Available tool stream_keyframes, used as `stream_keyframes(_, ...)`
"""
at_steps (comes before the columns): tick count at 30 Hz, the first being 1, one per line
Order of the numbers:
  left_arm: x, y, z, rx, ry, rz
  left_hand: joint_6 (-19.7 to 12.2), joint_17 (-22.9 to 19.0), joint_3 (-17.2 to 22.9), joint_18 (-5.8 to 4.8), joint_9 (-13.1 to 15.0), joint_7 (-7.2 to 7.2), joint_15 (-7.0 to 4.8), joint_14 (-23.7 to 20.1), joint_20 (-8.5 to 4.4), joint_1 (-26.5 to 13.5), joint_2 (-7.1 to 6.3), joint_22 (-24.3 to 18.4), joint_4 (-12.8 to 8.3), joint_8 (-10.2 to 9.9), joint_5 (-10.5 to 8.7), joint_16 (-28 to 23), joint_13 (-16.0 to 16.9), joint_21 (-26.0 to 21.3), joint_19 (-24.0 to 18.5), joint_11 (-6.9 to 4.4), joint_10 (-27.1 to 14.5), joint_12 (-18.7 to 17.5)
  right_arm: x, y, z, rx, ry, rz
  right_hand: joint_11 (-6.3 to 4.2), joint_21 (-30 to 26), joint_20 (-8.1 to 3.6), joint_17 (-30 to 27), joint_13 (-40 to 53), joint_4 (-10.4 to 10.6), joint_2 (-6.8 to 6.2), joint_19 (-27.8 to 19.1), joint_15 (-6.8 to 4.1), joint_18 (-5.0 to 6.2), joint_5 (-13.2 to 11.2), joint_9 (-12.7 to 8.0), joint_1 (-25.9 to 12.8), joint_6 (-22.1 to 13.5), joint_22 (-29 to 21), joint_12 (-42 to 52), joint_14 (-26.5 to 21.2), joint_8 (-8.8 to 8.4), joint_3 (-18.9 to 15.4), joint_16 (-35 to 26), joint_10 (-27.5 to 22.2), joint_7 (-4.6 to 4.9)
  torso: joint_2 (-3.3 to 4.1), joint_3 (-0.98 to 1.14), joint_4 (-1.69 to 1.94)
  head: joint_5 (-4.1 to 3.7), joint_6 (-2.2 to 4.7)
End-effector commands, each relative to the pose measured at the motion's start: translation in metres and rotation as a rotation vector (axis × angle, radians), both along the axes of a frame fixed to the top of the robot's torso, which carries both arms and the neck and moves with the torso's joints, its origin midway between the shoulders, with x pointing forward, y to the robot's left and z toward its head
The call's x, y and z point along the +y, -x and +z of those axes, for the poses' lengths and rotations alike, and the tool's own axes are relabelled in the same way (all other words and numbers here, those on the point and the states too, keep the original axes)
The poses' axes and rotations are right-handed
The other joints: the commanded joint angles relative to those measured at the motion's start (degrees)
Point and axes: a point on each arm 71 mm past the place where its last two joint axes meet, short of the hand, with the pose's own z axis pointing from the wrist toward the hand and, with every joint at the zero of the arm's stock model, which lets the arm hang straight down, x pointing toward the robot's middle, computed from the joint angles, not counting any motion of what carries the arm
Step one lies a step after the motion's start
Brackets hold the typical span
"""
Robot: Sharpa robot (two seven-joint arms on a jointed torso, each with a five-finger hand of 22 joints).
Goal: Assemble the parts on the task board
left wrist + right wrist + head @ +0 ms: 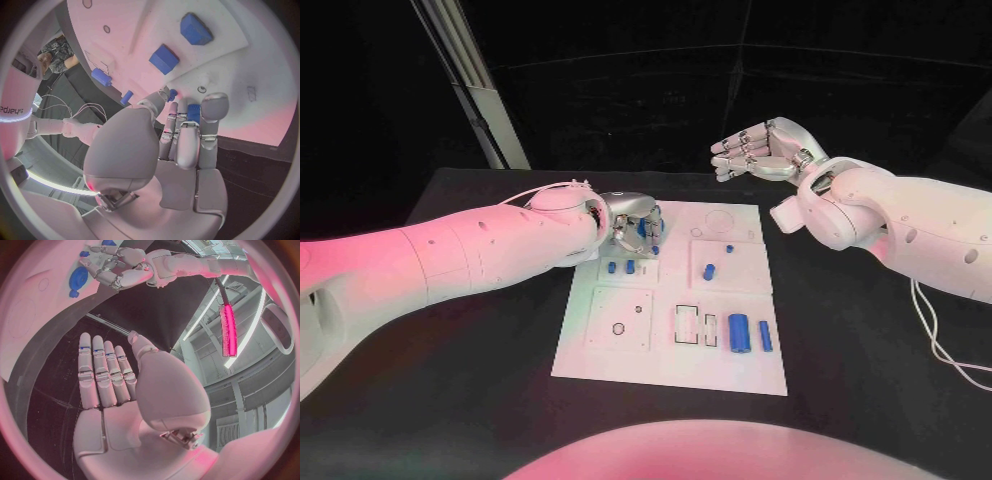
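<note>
The white task board (668, 345) lies in the middle of the black table. My left hand (629, 222) hovers low over its far left corner and is part open, close to a small blue part (193, 113). Other blue parts lie on the board: two short ones (620, 267) just beside the left hand, two (710, 271) in the middle, and two longer ones (738, 332) near the front right. My right hand (762, 150) is raised beyond the board's far right corner, fingers (103, 372) straight and apart from the thumb, holding nothing.
Empty rectangular slots (684, 325) sit left of the long blue parts, and round outlines (718, 219) mark the board's far edge. A grey post (480, 95) rises behind the table at the far left. Black tabletop (473, 370) surrounds the board.
</note>
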Motion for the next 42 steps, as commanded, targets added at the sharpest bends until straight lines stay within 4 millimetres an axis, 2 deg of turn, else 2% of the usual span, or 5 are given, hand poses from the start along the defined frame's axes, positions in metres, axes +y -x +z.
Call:
stream_keyframes(1,-0.0014,-0.0002,0.0002,-0.007,-0.013,-0.008,0.5,-0.1,0.0,-0.68,-0.1,0.08,-0.17,1.3,0.09,-0.1,0.6,0.1,-0.2,-0.3,0.12,0.3,-0.1,0.4,0.5,-0.05,0.5,-0.2,0.0016,0.0001,0.0018,-0.01,-0.005,0.011,-0.2,-0.3,-0.07,-0.1,-0.1,-0.2,0.57,0.5,-0.26,0.67,-0.3,-0.1,-0.1,0.1,0.1,0.1,-0.2,-0.03,0.2,0.2,-0.4,0.22,0.01,0.04,0.1,-0.02,0.01)
stream_keyframes(21,-0.0056,0.0004,-0.0055,0.022,-0.07,0.009,1.0,-0.4,1.1,-0.73,-0.3,-0.01,-0.32,1.3,-0.05,0.1,1.53,0.5,-0.5,-0.6,-0.1,0.3,-0.4,0.7,0.4,-0.21,1.4,-0.5,0.0035,-0.0003,0.0012,-0.005,-0.005,0.018,-0.1,-0.5,-0.01,-0.1,-0.1,-0.1,0.69,0.5,-0.17,0.64,-0.3,-0.1,-0.5,0.1,0.1,0.1,-0.4,-0.1,0.2,0.2,-0.5,0.33,0.04,0.1,0.32,-0.49,-0.05)
stream_keyframes(42,-0.0089,0.0011,-0.0065,0.024,-0.082,0.004,1.2,-0.4,2.4,-0.82,-0.6,-0.23,-0.68,1.4,-0.32,0.5,1.9,1.5,-1.2,-1.6,-0.51,0.4,-0.8,1.3,0.5,-0.66,3.3,-0.9,0.0044,-0.0001,0.0011,-0.003,-0.005,0.022,-0.09,-0.5,0.0,-0.1,-0.1,0.0,0.72,0.5,-0.16,0.63,-0.3,-0.1,-0.5,0.1,0.1,0.1,-0.4,-0.11,0.2,0.2,-0.5,0.34,0.03,0.15,0.43,-0.68,-0.2)
